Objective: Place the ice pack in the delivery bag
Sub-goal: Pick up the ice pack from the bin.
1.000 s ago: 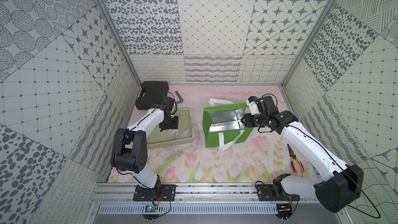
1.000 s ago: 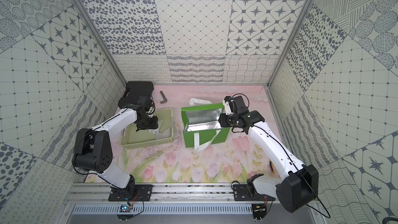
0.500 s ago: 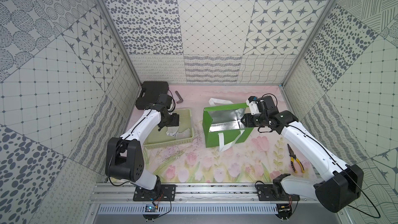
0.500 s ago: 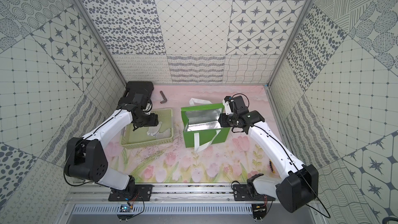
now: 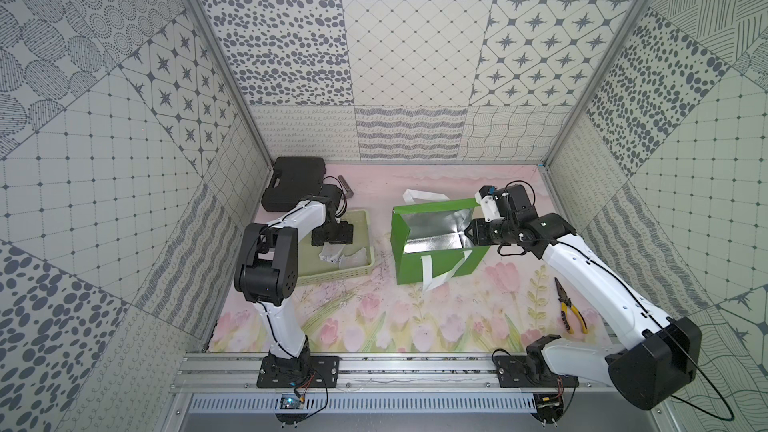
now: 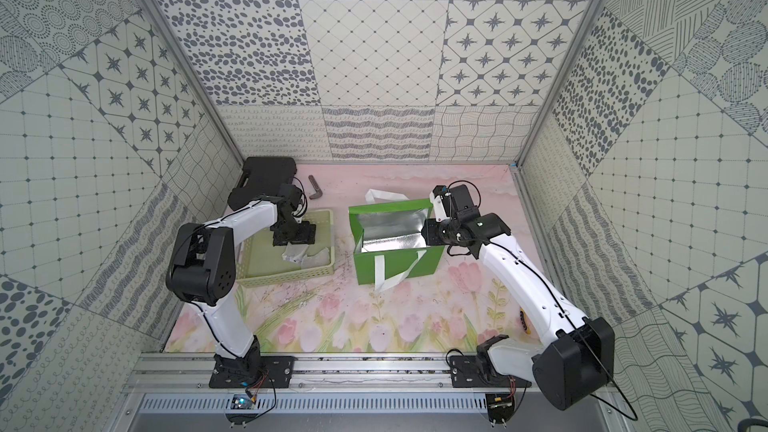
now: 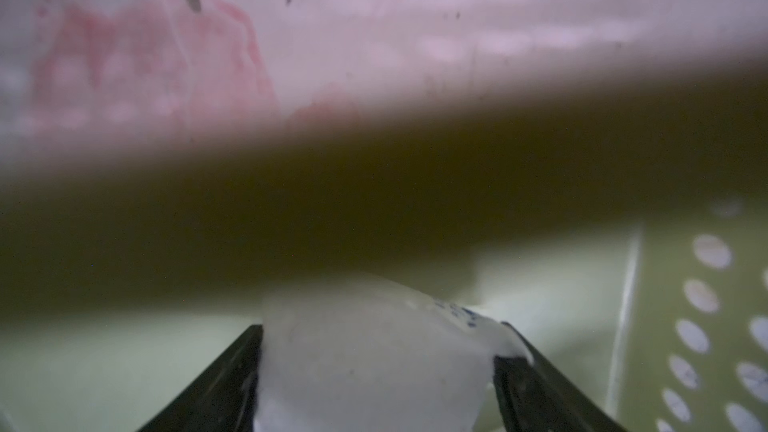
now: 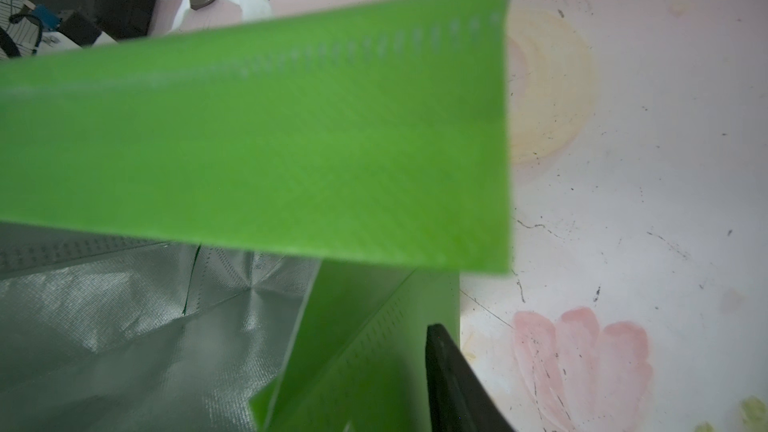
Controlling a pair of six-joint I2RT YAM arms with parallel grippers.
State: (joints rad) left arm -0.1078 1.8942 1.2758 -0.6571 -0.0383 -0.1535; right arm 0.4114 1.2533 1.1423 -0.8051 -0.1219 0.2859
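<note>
The ice pack (image 5: 331, 253) (image 6: 297, 255) is a whitish crinkly pouch lying in the pale green basket (image 5: 332, 277). My left gripper (image 5: 332, 238) (image 6: 293, 238) reaches down into the basket right over it. In the left wrist view the ice pack (image 7: 374, 359) fills the gap between the two black fingers of the left gripper (image 7: 380, 328), which press against the pouch's sides. The delivery bag (image 5: 440, 272) (image 6: 395, 265) (image 8: 291, 118) stands upright with its silver lining showing. My right gripper (image 5: 471, 230) (image 6: 428, 231) is shut on its right side wall. One finger (image 8: 449, 376) shows outside the wall; the other is hidden.
A black hard case (image 5: 293, 182) sits at the back left corner, with a small dark angled tool (image 5: 347, 191) beside it. Yellow-handled pliers (image 5: 569, 309) lie on the floral mat at the right. White bag handles hang over the bag's front and back.
My left gripper's jaws have closed on the ice pack in the basket, and the left elbow has swung forward. The right arm and the bag have stayed still.
</note>
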